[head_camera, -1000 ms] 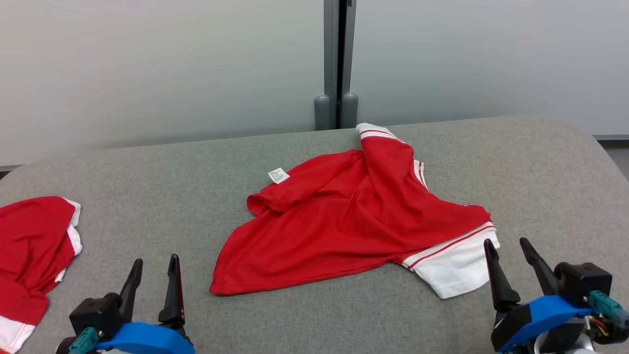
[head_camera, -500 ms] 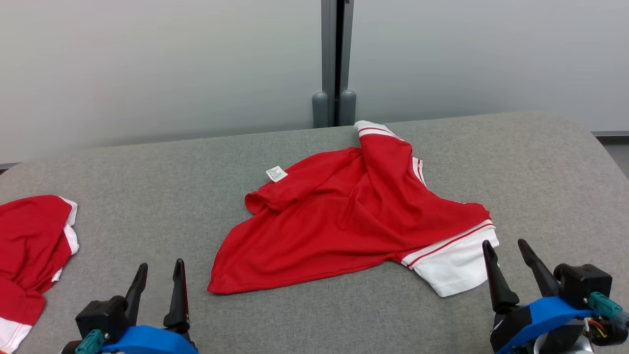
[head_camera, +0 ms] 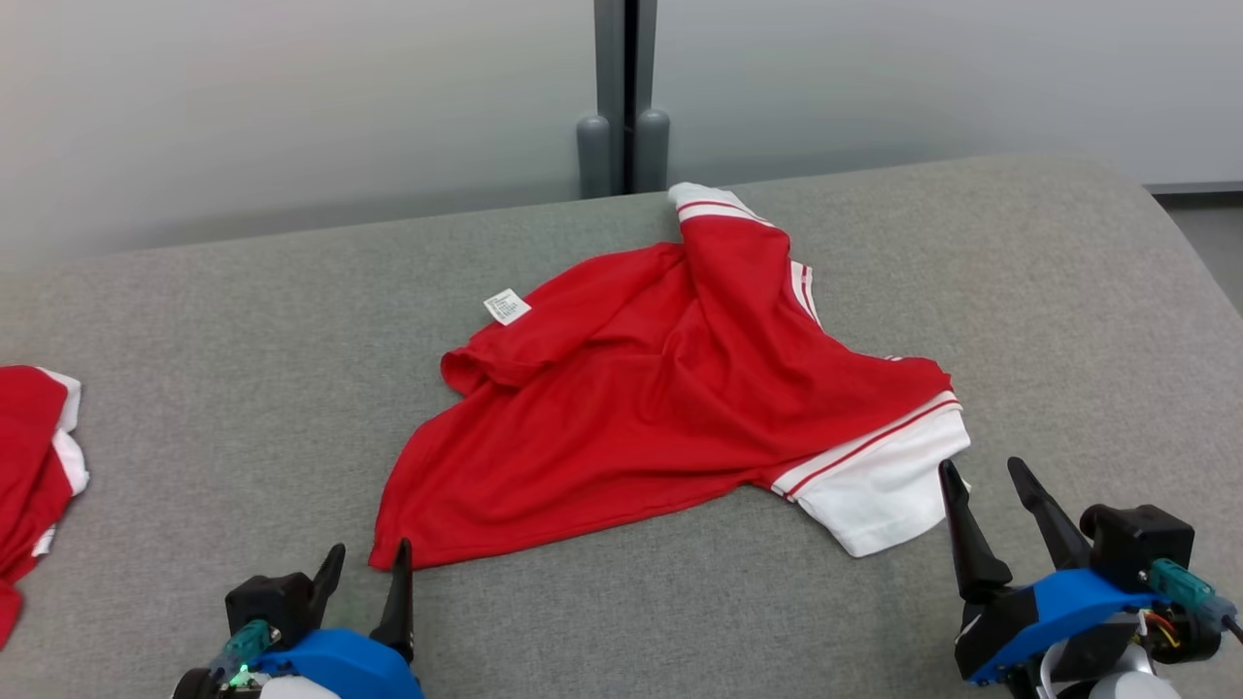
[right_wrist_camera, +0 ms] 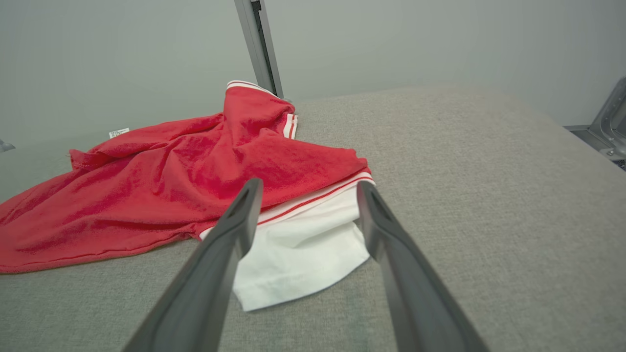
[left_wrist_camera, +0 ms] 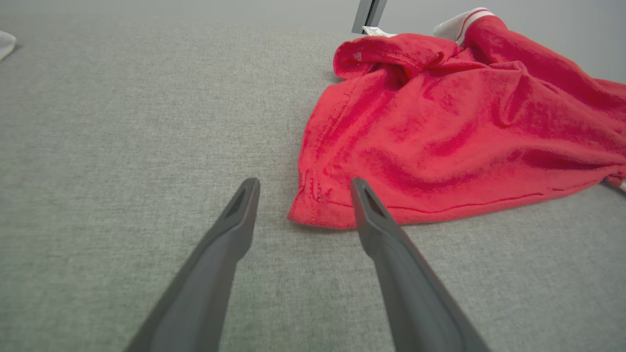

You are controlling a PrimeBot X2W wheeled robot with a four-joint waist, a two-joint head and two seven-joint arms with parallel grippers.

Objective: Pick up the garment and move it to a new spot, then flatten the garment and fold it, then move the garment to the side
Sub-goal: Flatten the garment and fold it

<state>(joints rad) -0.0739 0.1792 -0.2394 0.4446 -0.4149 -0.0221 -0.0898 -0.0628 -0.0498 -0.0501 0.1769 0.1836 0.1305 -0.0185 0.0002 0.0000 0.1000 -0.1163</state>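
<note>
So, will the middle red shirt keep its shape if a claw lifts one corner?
Probably it hangs limp: the red shirt lies in soft folds. It looks thin, so likely light. The grey cloth surface may drag on it.

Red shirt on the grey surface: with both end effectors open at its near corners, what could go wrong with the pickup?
1. The shirt lies crumpled and doubled over, so the left end effector at its red corner may pinch one layer or several.
2. The right end effector points at the white section; lifting there could leave the shirt twisted.
</note>
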